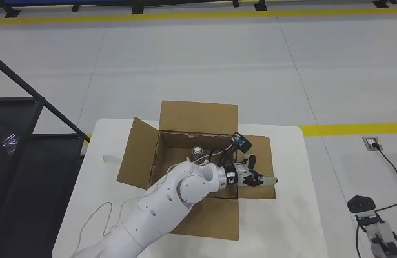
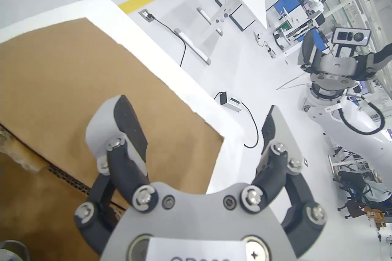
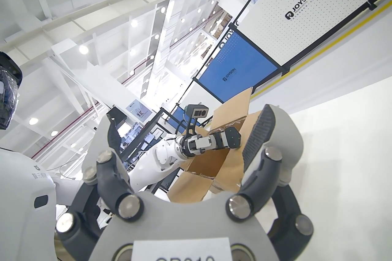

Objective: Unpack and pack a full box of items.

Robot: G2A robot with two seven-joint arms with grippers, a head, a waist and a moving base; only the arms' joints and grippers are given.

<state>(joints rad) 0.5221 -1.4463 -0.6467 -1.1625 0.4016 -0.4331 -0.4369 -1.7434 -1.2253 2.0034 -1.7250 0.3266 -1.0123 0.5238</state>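
Box (image 1: 198, 116) open on white table (image 1: 295, 213), arms empty-handed
Cardboard flaps splayed outward, a capped item (image 1: 197, 151) upright inside near the back wall; left gripper (image 2: 196, 112) hovers over the flap on the robot's right, fingers spread and holding nothing; right gripper (image 3: 190, 118) raised off to the side, likewise released; glossy white floor (image 1: 185, 58) with yellow lines (image 1: 353, 129), blue and white panels (image 3: 239, 60) beyond

One cardboard box (image 1: 137, 156), one round-topped item (image 1: 197, 152) inside it, one white table (image 1: 295, 213)

Box (image 1: 198, 117) matt brown corrugated cardboard; table (image 1: 295, 213) smooth white; left pincer (image 2: 196, 112) pads (image 2: 130, 124) black, textured.
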